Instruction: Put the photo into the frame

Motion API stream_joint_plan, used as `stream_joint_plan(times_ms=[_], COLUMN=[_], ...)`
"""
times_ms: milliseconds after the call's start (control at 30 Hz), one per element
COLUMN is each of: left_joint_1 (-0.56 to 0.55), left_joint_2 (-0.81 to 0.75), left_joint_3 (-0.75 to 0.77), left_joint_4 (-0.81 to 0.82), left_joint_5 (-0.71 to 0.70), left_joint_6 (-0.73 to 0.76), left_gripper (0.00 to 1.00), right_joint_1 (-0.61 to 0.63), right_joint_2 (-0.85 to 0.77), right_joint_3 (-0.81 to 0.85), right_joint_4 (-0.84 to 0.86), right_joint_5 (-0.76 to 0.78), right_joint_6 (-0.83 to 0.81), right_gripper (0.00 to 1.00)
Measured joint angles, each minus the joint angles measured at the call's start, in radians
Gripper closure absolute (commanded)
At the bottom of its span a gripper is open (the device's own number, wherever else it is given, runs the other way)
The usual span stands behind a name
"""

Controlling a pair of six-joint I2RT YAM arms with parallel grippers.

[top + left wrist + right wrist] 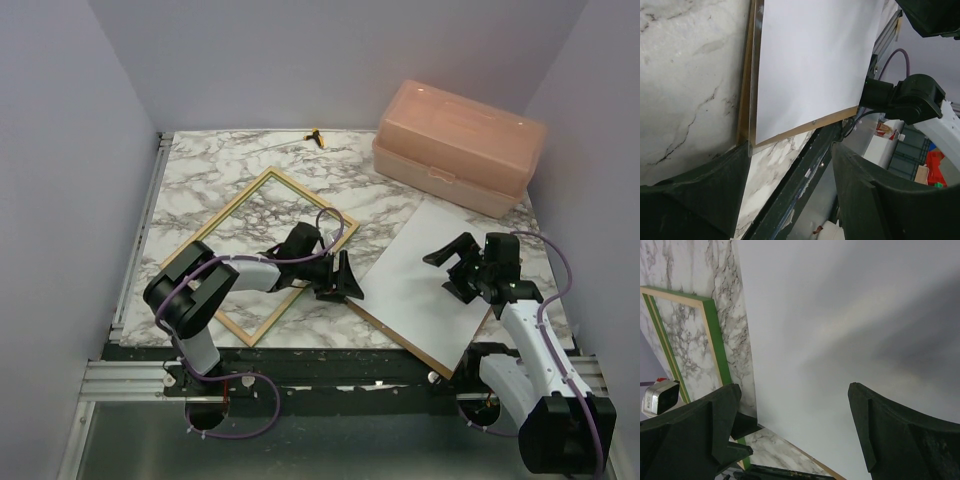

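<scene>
1. The desk [200, 180] has a marble pattern, white with grey veins.
2. The frame [215, 218] lies flat on the desk, left of the centre in the top view. It is turned like a diamond, and the marble shows through its opening. From above, its rails look like light wood. In the right wrist view one rail shows a green face.
3. The photo [420, 280] lies with its white side up, right of the centre in the top view. It is apart from the frame and rests on a brown backing panel [744, 90], which shows as a thin strip along two of its edges.
4. The left hand [342, 278] is low over the desk, between the frame and the near corner of the panel. Its fingers stand apart and grip nothing. I cannot tell if one finger touches the panel.
5. The right hand [452, 270] hovers over the white sheet, fingers wide apart, holding nothing.
6. A pink plastic box [460, 145] with a closed lid stands in the upper right.
7. A small yellow and black thing [315, 136] lies at the far edge, upper centre.
</scene>
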Motion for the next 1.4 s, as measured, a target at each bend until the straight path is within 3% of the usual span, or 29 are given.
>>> stream_joint_plan(times_ms=[233,300,467,633,733,900,1133,1400], left_joint_1=[-0.001,-0.001,-0.001,-0.001,-0.001,-0.001,-0.001,-0.001], left_joint_2=[-0.053,-0.071,-0.068,-0.035,-0.028,-0.029,-0.106,-0.261], left_joint_3=[-0.028,-0.029,-0.029,-0.029,-0.033,-0.042,-0.042,0.05], left_joint_4=[-0.005,-0.005,0.002,0.042,0.061,0.082,0.029,-0.259], left_joint_5=[-0.001,-0.001,0.0,0.0,0.0,0.0,-0.006,-0.092], left_joint_6=[-0.007,-0.009,-0.016,-0.04,-0.05,-0.063,-0.043,0.09], left_gripper=[0.44,0.52,0.59,0.74,0.9,0.99,1.0,1.0], right_joint_1=[0.0,0.0,0.0,0.0,0.0,0.0,0.0,0.0], right_joint_2=[0.0,-0.001,-0.003,-0.006,-0.006,-0.006,-0.006,-0.001], right_joint_3=[-0.001,-0.002,-0.014,-0.016,-0.016,-0.016,-0.015,0.025], right_joint_4=[0.006,0.01,0.019,0.022,0.022,0.022,0.022,0.022], right_joint_5=[-0.004,-0.006,-0.008,-0.008,-0.008,-0.007,-0.009,-0.076], right_joint_6=[0.018,0.021,0.031,0.036,0.036,0.037,0.032,-0.042], right_gripper=[0.0,0.0,0.0,0.0,0.0,0.0,0.0,0.02])
